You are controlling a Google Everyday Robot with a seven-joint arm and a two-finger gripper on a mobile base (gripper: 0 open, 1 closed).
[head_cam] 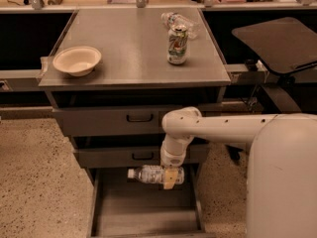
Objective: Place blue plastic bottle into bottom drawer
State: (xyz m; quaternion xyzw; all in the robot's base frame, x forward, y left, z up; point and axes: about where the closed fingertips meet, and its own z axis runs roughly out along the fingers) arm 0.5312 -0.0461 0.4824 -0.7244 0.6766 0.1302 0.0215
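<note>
Above bottom drawer point(143, 209): gripper point(170, 177) jaws clamping one blue plastic bottle point(150, 174).

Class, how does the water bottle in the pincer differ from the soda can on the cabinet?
The water bottle lies sideways, held by the pincer above the open bottom drawer; the soda can stands upright on the cabinet top. The bottle is clear; the can is green and white. Both are drink containers.

the single camera looks down from high in front of the table point(130, 48), fairly near, with the gripper point(168, 177) clasping the blue plastic bottle point(148, 174) at lower centre.
</note>
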